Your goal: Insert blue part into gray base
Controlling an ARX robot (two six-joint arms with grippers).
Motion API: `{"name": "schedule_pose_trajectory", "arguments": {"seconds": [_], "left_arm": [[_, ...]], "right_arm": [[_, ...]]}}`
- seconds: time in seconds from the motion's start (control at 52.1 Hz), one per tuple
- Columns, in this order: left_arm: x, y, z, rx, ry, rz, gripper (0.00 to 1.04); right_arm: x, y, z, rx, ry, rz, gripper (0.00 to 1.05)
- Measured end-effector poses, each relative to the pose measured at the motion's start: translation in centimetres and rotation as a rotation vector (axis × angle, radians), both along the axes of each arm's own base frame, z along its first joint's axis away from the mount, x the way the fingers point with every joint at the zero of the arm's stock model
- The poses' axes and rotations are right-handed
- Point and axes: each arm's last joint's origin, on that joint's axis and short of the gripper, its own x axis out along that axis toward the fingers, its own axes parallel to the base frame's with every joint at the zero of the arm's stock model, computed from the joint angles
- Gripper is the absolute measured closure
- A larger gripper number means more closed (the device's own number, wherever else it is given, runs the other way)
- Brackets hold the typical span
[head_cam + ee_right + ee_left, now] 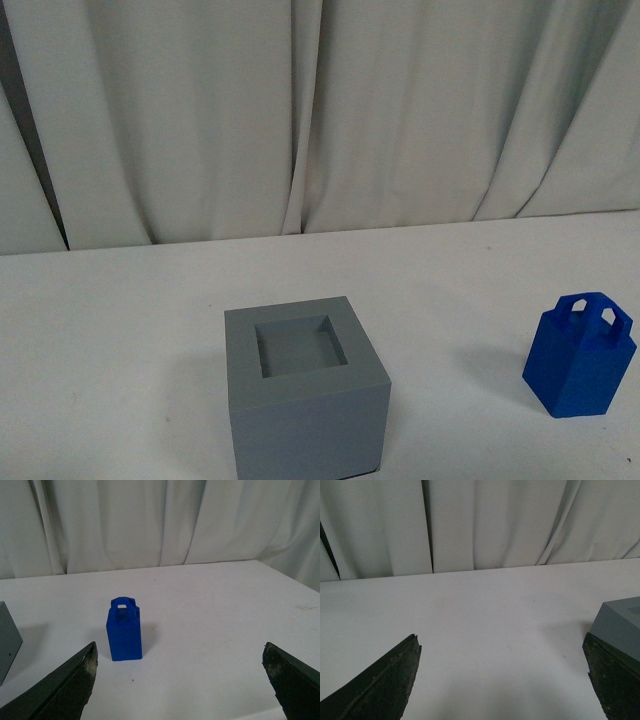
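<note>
The gray base [305,395] stands on the white table near the front centre, its square recessed hole facing up and empty. The blue part [580,353] stands upright at the right, loop handle on top, apart from the base. Neither arm shows in the front view. My left gripper [502,645] is open and empty over bare table, with a corner of the gray base [620,625] just behind one finger. My right gripper [180,652] is open and empty, with the blue part [124,630] standing ahead of it, nearer one finger, and an edge of the gray base [7,640] at the picture's side.
White curtains [320,110] hang along the back of the white table [120,330]. The table's far right edge shows in the right wrist view [295,582].
</note>
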Motion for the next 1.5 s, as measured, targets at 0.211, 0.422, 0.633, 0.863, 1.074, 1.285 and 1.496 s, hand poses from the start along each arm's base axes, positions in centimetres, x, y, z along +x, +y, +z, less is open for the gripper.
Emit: {"name": "schedule_pose_trajectory", "arguments": {"seconds": [0.211,0.422,0.633,0.863,1.074,1.285,1.496], "left_arm": [[0.0,0.0,0.0,0.000,0.000,0.000,0.06],[0.0,0.0,0.0,0.000,0.000,0.000,0.06],[0.0,0.0,0.0,0.000,0.000,0.000,0.06],[0.0,0.0,0.0,0.000,0.000,0.000,0.06],[0.0,0.0,0.0,0.000,0.000,0.000,0.06],[0.0,0.0,0.0,0.000,0.000,0.000,0.06],[0.0,0.0,0.0,0.000,0.000,0.000,0.06]], "right_arm": [[0.0,0.0,0.0,0.000,0.000,0.000,0.07],[0.0,0.0,0.0,0.000,0.000,0.000,0.07],[0.0,0.0,0.0,0.000,0.000,0.000,0.07],[0.0,0.0,0.0,0.000,0.000,0.000,0.07],[0.0,0.0,0.0,0.000,0.000,0.000,0.07],[0.5,-0.5,0.3,0.029,0.399,0.110,0.07],[3.7,-1.3,5.4,0.086,0.496,0.098,0.07]]}}
